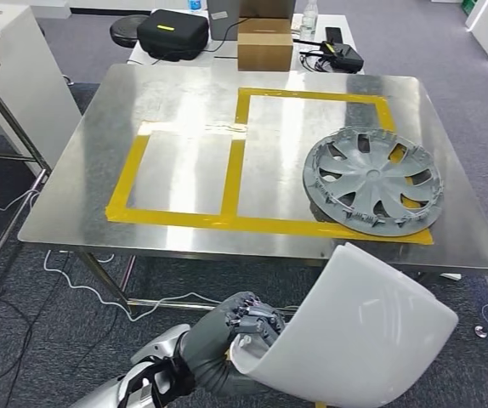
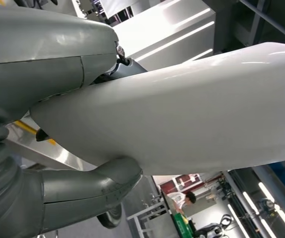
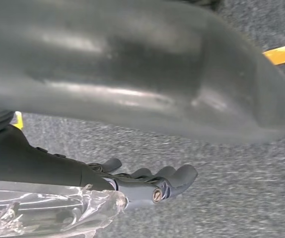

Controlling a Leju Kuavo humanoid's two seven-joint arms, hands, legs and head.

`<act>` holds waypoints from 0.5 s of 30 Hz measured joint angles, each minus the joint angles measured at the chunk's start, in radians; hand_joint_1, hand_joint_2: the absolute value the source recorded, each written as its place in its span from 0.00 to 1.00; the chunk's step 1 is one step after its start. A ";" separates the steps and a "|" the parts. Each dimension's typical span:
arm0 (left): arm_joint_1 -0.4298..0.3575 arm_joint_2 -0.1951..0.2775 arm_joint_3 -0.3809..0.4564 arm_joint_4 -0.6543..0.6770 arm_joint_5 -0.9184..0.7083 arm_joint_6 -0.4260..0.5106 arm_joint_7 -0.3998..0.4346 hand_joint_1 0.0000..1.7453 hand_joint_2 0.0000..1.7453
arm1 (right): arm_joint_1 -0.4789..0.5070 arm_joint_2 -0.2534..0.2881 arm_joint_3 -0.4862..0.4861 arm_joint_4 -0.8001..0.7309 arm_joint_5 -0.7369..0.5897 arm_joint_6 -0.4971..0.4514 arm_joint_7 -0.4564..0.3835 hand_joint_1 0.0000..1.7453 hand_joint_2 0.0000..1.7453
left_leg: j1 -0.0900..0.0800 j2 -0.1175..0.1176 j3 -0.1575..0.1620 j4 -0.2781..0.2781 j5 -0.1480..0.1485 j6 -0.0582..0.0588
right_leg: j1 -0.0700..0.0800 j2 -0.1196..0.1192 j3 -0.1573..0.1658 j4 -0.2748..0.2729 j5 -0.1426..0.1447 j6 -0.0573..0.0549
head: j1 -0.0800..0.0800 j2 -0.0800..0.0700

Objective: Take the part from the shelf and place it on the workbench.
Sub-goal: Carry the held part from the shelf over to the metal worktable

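at the left hand (image 1: 252, 327), low in front of the body: fingers are curled over the near edge of a white curved panel (image 1: 363, 340), thumb under it in the left wrist view. that's the part, held, not yet on the workbench (image 1: 184, 110). the panel fans out away from the hand toward the robot's right and bows upward, so the grip is at one corner and most of the panel hangs unsupported on the far side of the hand. it's glossy and looks thin; i'd expect it to flex and swing.

right hand (image 3: 160, 181): hanging over grey carpet, fingers loosely extended with nothing in them, reads as spread and idle. there's some clear crinkled plastic beside the wrist, can't tell what it is.

ahead of the left hand, the workbench edge is near but the panel's far end is below and short of it. on the steel top: yellow tape frames (image 1: 232, 170), two boxes side by side. ahead and to the right of the hand, a grey wheel cover (image 1: 373, 178) sits across the corner of the right-hand frame. further out, a cardboard box (image 1: 265, 42) and a black case (image 1: 172, 32) on the table behind.

step: carry phase, pick is done, place is pending. next move needs a lift to clear the bench edge, then reach forward and left of the wheel cover, probably into the free left frame. risk: the free end clips the bench edge or the wheel cover.
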State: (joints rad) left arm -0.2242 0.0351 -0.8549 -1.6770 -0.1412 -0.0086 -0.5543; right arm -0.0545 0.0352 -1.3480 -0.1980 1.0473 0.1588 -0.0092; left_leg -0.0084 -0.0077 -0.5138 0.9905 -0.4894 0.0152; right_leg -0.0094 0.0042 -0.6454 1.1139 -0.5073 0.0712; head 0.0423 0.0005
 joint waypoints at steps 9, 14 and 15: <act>0.003 0.006 0.016 -0.016 0.010 0.016 -0.012 1.00 1.00 | 0.001 0.000 0.000 0.000 0.001 -0.004 0.004 0.00 0.00 | -0.004 0.000 -0.077 0.176 -0.045 -0.045 | -0.003 0.000 0.063 -0.099 0.072 -0.052 | -0.009 0.000; 0.019 0.017 0.038 -0.017 0.024 0.017 -0.025 1.00 1.00 | 0.004 0.000 0.000 0.000 0.004 -0.006 0.010 0.00 0.00 | -0.003 0.000 -0.195 0.230 -0.078 -0.044 | -0.002 0.004 0.098 -0.099 0.040 -0.054 | -0.009 0.000; 0.020 0.019 0.043 -0.019 0.022 0.020 -0.029 1.00 1.00 | 0.004 0.000 0.000 0.000 0.005 -0.007 0.012 0.00 0.00 | -0.003 0.000 -0.178 0.169 -0.023 -0.040 | -0.001 0.005 0.107 -0.100 0.032 -0.052 | -0.009 0.000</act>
State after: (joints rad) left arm -0.2037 0.0541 -0.8119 -1.6959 -0.1197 0.0116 -0.5832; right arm -0.0508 0.0355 -1.3483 -0.1980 1.0527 0.1522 0.0028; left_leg -0.0116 -0.0078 -0.6916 1.1597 -0.5121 -0.0250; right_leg -0.0108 0.0093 -0.5385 1.0140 -0.4752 0.0188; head 0.0330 0.0005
